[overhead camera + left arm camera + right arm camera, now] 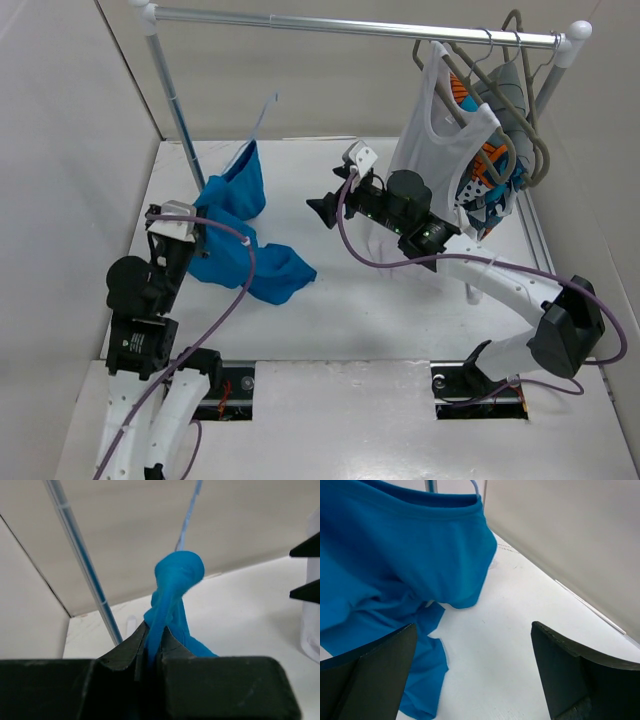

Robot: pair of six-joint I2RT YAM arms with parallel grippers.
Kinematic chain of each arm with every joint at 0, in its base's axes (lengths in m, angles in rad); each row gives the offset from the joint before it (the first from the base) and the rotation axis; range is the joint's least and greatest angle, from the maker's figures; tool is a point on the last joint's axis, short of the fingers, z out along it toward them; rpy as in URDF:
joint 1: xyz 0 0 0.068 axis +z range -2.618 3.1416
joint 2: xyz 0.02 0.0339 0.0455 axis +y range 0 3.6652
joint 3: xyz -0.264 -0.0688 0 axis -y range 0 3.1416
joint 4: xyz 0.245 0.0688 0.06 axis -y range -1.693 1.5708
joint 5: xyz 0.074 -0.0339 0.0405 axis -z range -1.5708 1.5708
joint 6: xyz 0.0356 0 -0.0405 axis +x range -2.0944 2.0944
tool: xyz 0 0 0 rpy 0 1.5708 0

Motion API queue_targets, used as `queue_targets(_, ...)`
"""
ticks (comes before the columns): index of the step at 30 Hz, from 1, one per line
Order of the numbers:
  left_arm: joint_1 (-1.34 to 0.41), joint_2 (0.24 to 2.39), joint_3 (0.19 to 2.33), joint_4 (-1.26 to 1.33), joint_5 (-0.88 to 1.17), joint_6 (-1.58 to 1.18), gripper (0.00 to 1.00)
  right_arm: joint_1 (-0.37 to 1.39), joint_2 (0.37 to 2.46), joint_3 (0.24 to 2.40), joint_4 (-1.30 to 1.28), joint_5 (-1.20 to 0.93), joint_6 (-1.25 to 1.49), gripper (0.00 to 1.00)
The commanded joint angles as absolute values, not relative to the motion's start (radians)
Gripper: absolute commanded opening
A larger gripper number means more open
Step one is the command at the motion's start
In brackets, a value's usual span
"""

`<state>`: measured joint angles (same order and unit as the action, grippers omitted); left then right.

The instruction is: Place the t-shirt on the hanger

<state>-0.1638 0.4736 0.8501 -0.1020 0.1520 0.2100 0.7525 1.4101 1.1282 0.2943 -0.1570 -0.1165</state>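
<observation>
The jaws of the left gripper [152, 640] are pressed together on a narrow, bunched fold of the t-shirt [177, 572], the fabric rising from between the black fingertips in a twisted rope that ends in a rounded knot of cloth. From above, this left gripper [185, 225] sits at the left edge of the t-shirt [240, 230], gripping it about halfway along its length. The jaws of the right gripper [472, 647] stand wide apart with nothing between them and touch nothing; they face the t-shirt [400, 555] across a bare stretch of the white surface [520, 630]. In the top view the right gripper [325, 210] hovers to the right of the garment, apart from it. The t-shirt is plain bright blue and unprinted, crumpled rather than spread: its upper part is lifted near the left upright of the clothes rack [350, 25], and its lower part trails onto the surface [400, 300] in a loose heap toward the right. The hanger [262, 118] shows only as a thin pale-blue wire rising out of the top of the raised fabric; the rest of it is hidden by the cloth. The right wrist view shows a small curve of that wire [476, 487] at the shirt's upper hem. At the rack's right end hang a white tank top [440, 140] and a patterned garment [490, 170] behind it.
</observation>
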Motion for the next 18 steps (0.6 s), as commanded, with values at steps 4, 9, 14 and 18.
queue_targets(4, -0.132, 0.403, 0.969, 0.051, 0.152, 0.163, 0.00, 0.753, 1.388, 1.126, 0.295, -0.138, -0.143, 1.00)
queue_targets(9, -0.109, 0.384, 0.997, 0.061, 0.163, 0.121, 0.00, 0.753, 1.388, 1.146, 0.295, -0.138, -0.143, 1.00)
queue_targets(14, -0.088, 0.383, 1.006, 0.101, 0.163, 0.086, 0.00, 0.767, 1.465, 1.213, 0.295, -0.166, -0.165, 1.00)
queue_targets(18, -0.087, 0.383, 1.006, 0.101, 0.186, 0.060, 0.00, 0.830, 1.532, 1.316, 0.319, -0.166, -0.300, 1.00)
